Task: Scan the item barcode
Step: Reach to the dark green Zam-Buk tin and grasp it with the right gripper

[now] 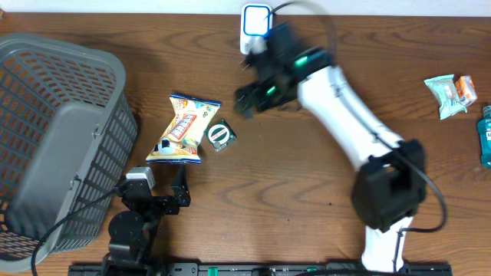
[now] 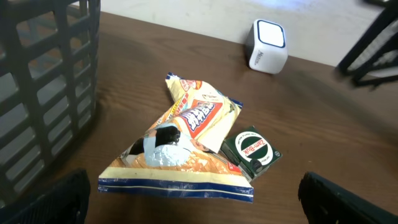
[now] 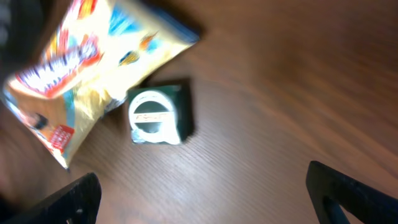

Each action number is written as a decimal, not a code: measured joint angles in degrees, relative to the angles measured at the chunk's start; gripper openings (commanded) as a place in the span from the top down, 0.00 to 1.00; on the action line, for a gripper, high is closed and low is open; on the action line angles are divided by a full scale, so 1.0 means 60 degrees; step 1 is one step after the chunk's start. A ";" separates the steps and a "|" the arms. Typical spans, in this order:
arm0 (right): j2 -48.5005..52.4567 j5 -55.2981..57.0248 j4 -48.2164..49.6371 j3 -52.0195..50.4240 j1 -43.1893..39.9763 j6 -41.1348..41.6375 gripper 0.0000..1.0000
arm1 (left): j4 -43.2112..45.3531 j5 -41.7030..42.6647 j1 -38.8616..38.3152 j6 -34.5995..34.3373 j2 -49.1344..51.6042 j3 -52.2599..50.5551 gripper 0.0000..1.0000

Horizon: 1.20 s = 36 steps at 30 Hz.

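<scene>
A yellow and blue snack bag (image 1: 184, 129) (image 2: 186, 134) (image 3: 74, 68) lies flat on the wooden table. A small dark green box with a round white label (image 1: 220, 136) (image 2: 252, 152) (image 3: 157, 115) touches its right side. No barcode shows on either. The white scanner (image 1: 255, 23) (image 2: 267, 46) stands at the table's far edge. My right gripper (image 1: 247, 101) (image 3: 208, 199) hovers open just right of the green box, holding nothing. My left gripper (image 1: 157, 188) (image 2: 198, 208) stands open just in front of the bag's blue bottom edge, also holding nothing.
A large grey basket (image 1: 46, 130) (image 2: 43, 81) fills the left side. At the far right lie a green and white packet (image 1: 443, 93), an orange packet (image 1: 465, 88) and a blue bottle (image 1: 486, 134).
</scene>
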 measured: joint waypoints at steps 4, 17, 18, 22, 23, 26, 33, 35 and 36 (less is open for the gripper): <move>0.0430 0.0586 0.0918 -0.0408 0.1089 -0.0306 0.01 | 0.0000 0.0000 0.0000 0.0000 0.0000 0.0000 0.02; 0.2197 0.2583 0.2058 -0.0415 0.2346 -0.0554 0.11 | -0.0004 0.0000 0.0000 0.0000 0.0000 0.0000 0.02; 0.2197 0.2575 0.2036 -0.0404 0.2346 -0.0510 0.19 | 0.0000 -0.0004 0.0000 0.0004 0.0000 0.0000 0.02; 0.2200 0.3093 0.1883 -0.0408 0.2346 0.0040 0.44 | 0.0000 0.0000 0.0000 0.0000 0.0000 0.0000 0.02; 0.2200 0.3206 0.1821 -0.0408 0.2346 0.0248 0.47 | 0.0000 0.0000 0.0000 0.0000 0.0000 0.0000 0.02; 0.2200 0.3424 0.1424 -0.0346 0.2306 0.0954 0.47 | 0.0000 0.0000 0.0000 0.0000 0.0000 0.0000 0.02; 0.2157 0.3632 -0.0244 -0.0193 0.1854 0.2911 0.50 | 0.0000 -0.0004 0.0000 0.0000 0.0000 0.0000 0.02; 0.2106 0.3796 -0.0758 -0.0189 0.1617 0.3665 0.50 | 0.0000 0.0000 0.0000 0.0000 0.0000 0.0000 0.02; 0.2087 0.3883 -0.0980 -0.0189 0.1494 0.4033 0.48 | 0.0000 0.0000 0.0000 0.0004 0.0000 0.0000 0.02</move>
